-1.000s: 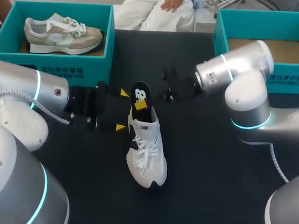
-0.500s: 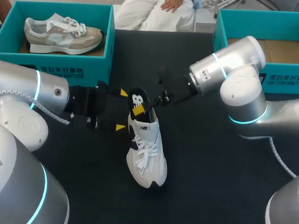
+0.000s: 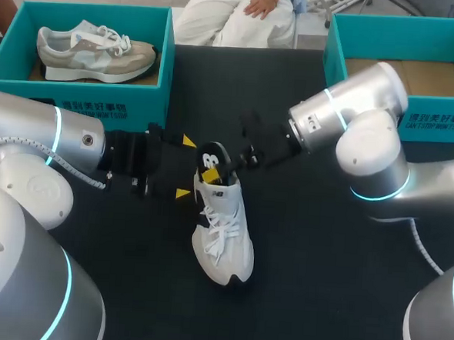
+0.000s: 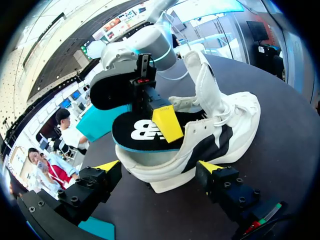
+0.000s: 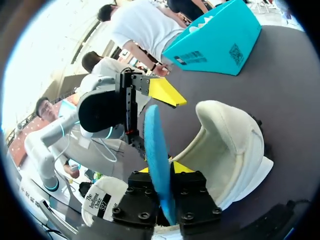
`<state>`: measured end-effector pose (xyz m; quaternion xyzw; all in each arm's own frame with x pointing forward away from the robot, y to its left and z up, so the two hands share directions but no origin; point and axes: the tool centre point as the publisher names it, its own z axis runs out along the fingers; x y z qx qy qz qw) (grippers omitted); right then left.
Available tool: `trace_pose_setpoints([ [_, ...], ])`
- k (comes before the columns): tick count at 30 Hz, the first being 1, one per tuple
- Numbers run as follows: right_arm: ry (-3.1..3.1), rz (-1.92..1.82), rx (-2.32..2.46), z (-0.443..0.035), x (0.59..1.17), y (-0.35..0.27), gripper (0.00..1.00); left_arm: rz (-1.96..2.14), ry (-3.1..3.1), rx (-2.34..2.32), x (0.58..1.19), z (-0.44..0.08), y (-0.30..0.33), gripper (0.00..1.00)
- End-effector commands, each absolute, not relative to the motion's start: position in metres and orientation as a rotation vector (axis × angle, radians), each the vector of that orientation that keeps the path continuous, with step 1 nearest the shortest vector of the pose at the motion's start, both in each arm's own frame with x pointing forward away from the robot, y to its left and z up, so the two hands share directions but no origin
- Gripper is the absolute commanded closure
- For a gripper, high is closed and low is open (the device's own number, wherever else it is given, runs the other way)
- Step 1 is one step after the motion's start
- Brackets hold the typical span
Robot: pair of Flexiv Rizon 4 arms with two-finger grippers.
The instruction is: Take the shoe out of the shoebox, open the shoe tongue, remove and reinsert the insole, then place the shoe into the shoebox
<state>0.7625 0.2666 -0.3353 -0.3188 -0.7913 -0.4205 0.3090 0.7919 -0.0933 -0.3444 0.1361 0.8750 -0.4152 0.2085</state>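
Near the middle of the black table (image 3: pixel 320 284), the white shoe (image 3: pixel 223 235) stands on its sole, toe toward my base and heel toward the far edge; its tongue (image 4: pixel 206 75) is lifted up and forward over the laces (image 3: pixel 222 230), leaving the mouth of the shoe wide. The insole (image 3: pixel 210 157), black on top with a white logo and blue beneath, slants into that mouth; its forward part is inside the shoe while its heel end sticks out above the heel collar. My right gripper (image 3: pixel 214 171) comes in from the right and is clamped on the insole's protruding end, one yellow tip on the top face, the blue edge caught between the fingers in the right wrist view. My left gripper (image 3: pixel 185 167) sits just beside the shoe's heel side with its fingers spread wide, grasping nothing; one tip is by the heel, the other by the midfoot, the shoe's flank ahead of them. At the far left corner the left shoebox (image 3: pixel 100 101) holds a grey and beige sneaker (image 3: pixel 95 50); at the far right the right shoebox (image 3: pixel 446 122) shows its cardboard floor.
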Motion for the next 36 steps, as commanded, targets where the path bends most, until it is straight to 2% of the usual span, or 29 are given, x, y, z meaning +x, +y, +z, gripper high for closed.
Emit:
trace_pose_setpoints([
  [1,-2.134,-1.101,-0.853,-0.324,0.768,0.265,0.73,-1.150,2.438,0.379,0.791,-0.344,-0.094,0.00],
  [3,-2.144,-1.119,-0.856,-0.322,0.771,0.263,0.71,-1.150,2.438,0.379,0.791,-0.344,-0.094,0.00],
  [6,-2.156,-1.120,-0.844,-0.322,0.778,0.263,0.75,-1.150,2.438,0.379,0.791,-0.344,-0.094,0.00],
  [9,-2.167,-1.131,-0.835,-0.324,0.785,0.262,0.87,-1.150,2.438,0.379,0.791,-0.344,-0.094,0.00],
  [10,-2.166,-1.132,-0.834,-0.325,0.786,0.262,1.00,-1.150,2.438,0.379,0.791,-0.344,-0.094,0.00],
  [22,-2.120,-1.080,-0.755,-0.355,0.769,0.271,1.00,-1.150,2.438,0.379,0.791,-0.344,-0.094,0.00],
  [29,-2.142,-1.104,-0.786,-0.350,0.768,0.267,1.00,-1.150,2.438,0.379,0.791,-0.344,-0.094,0.00],
  [30,-2.150,-1.107,-0.788,-0.348,0.769,0.267,0.83,-1.150,2.438,0.379,0.791,-0.344,-0.094,0.00],
  [31,-2.158,-1.114,-0.785,-0.345,0.769,0.267,0.72,-1.150,2.438,0.379,0.791,-0.344,-0.094,0.00],
  [36,-2.189,-1.146,-0.773,-0.332,0.773,0.268,0.72,-1.150,2.438,0.379,0.791,-0.344,-0.094,0.00],
])
